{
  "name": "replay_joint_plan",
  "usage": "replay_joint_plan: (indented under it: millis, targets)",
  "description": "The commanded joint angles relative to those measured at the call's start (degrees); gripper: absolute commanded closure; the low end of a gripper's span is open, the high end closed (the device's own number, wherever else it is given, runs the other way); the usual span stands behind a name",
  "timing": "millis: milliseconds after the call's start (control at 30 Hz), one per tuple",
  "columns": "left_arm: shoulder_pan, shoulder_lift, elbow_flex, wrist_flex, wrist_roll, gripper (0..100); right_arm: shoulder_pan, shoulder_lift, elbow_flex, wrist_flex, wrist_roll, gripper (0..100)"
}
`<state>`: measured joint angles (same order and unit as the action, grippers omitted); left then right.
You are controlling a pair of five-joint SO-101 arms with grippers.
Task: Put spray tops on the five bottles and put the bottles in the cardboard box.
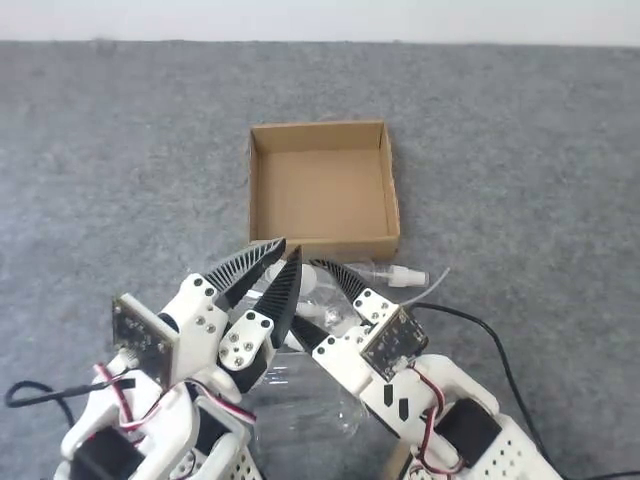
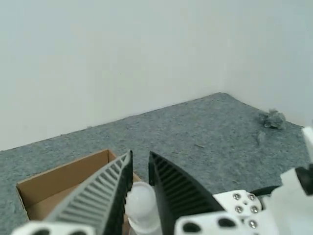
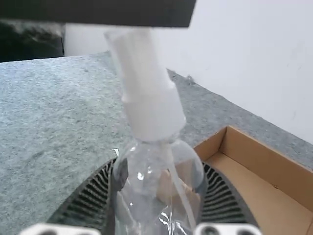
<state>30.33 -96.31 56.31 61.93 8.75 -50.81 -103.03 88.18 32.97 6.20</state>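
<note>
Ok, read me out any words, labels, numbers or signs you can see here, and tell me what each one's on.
No text can be read here.
The cardboard box is plain.
The clear bottle and its white spray top show no label.
Any print on the small circuit boards on the arms is too small to read.

One cardboard box (image 1: 320, 190), two spray tops (image 1: 392, 272) (image 3: 146, 93), at least one bottle (image 3: 156, 186).
</note>
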Motion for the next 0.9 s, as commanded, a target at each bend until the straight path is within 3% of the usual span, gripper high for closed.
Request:
replay_joint_plan:
  millis: [0,233,367,867]
  targets:
    - [1.1,0.3,-0.2,0.2,-0.7,96,0.7,-0.9,-1.2,-0.8,4.0,90.8]
    - [1.3,-0.2,-4.5,0.9,-4.1,90,0.7,-0.9,-0.4,-1.0,5.6,90.8]
    - [-3.2,-0.2,-7.7,1.3,-4.0,82,0.7,-0.9,-0.4,-0.9,5.6,90.8]
    - [-21.1,-0.3,-10.9,1.5,-4.0,82,0.8,-0.9,-0.4,-0.9,5.3,90.8]
